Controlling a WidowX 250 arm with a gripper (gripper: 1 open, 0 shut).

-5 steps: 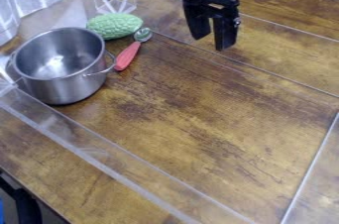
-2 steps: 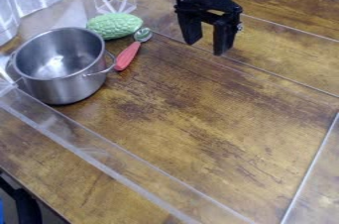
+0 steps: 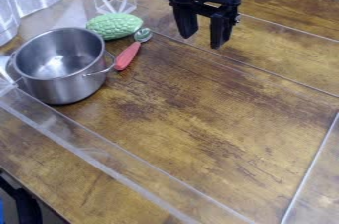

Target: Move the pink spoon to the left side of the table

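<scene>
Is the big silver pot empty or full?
Empty, it looks like: the pot has no lid, and only bare grey metal shows inside.

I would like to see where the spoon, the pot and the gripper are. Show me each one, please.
Spoon (image 3: 127,56): camera view, on its handle.
Pot (image 3: 61,86): camera view, on its outer wall.
Gripper (image 3: 201,27): camera view, between its fingertips.

You have a shiny metal pot (image 3: 59,66) with a green knobbly scrubber (image 3: 113,26) just beyond it, and clear plastic strips (image 3: 99,159) running across.
</scene>
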